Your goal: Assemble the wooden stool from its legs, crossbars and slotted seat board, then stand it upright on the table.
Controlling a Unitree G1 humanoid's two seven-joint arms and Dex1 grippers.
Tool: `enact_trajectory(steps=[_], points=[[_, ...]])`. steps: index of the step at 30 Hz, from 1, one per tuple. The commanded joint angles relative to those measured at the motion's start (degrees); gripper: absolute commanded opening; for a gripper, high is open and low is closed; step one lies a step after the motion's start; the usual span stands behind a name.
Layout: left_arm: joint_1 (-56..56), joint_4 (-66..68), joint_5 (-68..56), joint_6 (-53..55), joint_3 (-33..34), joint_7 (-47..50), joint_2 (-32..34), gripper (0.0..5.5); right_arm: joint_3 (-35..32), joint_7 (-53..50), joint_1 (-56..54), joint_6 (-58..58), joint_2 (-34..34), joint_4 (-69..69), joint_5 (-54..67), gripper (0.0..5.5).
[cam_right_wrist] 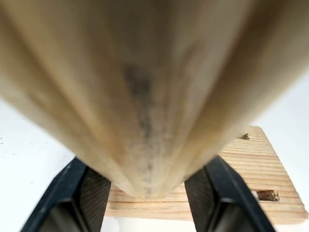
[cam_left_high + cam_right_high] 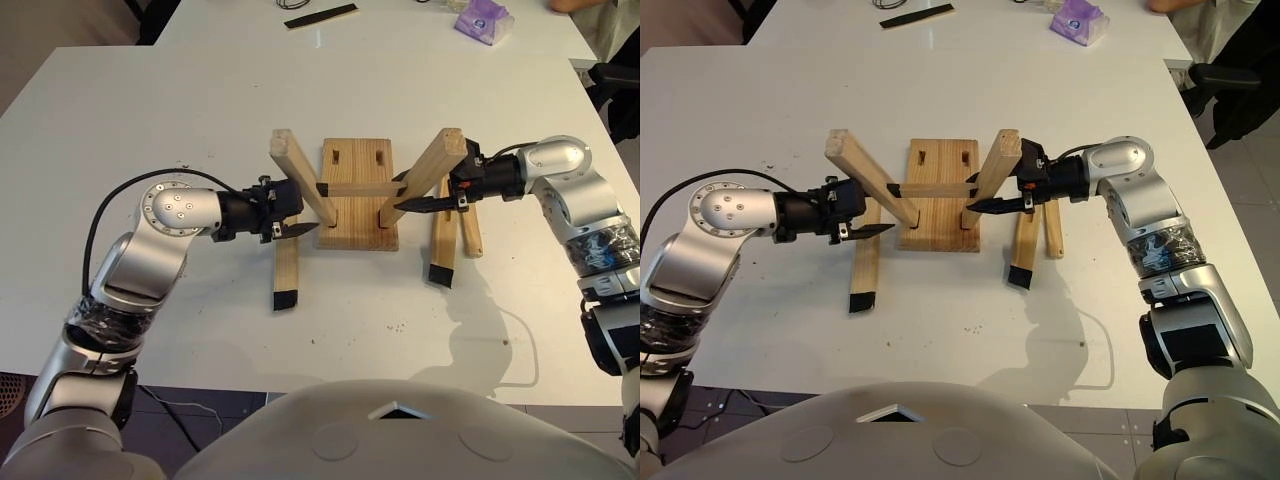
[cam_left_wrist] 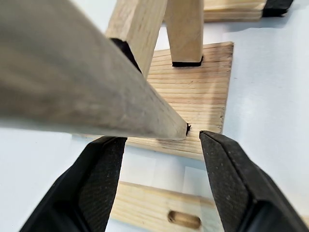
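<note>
Seat board (image 2: pixel 358 160) pale bare wood, grain showing; legs (image 2: pixel 300 180) same, black-capped ends; table (image 2: pixel 150 120) smooth matt white.

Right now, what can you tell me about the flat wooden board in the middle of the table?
The seat board is a pale rectangular plank with visible grain, lying flat on the white table. Two small slots near its far edge are empty. Nearer the robot, the left leg and right leg stand in it, slanting outward, joined above the board by a crossbar.
</note>
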Motion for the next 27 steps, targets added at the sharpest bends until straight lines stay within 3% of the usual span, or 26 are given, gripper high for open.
enact_trajectory(steps=[1, 5, 8, 14, 23, 25, 27], points=[[-5.95, -4.24, -8.62, -2.17, -9.15, 0.27, -16.11, 2.8, 17.86, 2.8, 2.66, 3.18, 9.91, -4.49, -13.2, 2.0], [4.3, -7.59, -13.47, 0.7, 2.73, 1.69, -11.36, 2.8, 12.97, 1.86, 4.4, 6.16, 5.91, -9.44, -7.35, 2.0], [7.18, -8.91, -14.98, 1.01, 6.73, 1.26, -9.19, 2.8, 11.61, 2.39, 5.47, 6.54, 3.61, -11.31, -6.5, 2.0], [7.39, -4.86, -13.11, -1.78, 8.38, 0.76, -5.62, 2.8, 9.31, 1.64, 5.47, 6.9, 2.37, -11.24, -6.77, 2.0], [16.26, -3.68, -11.33, -4.78, 10.02, 0.73, -0.2, 2.8, 6.29, 2.31, 4.69, 10.47, 0.37, -15.17, -3.11, 2.0], [16.96, -1.79, -9.81, -6.87, 10.03, 2.01, 0.41, 3.06, 5.47, 1.57, 4.29, 11.16, 0.71, -15.19, -2.81, 2.0], [17.15, -1.03, -9.63, -7.93, 10.08, 2.96, 0.2, 3.4, 4.78, 1.12, 3.93, 11.64, 1.08, -15.14, -2.6, 2.5]])
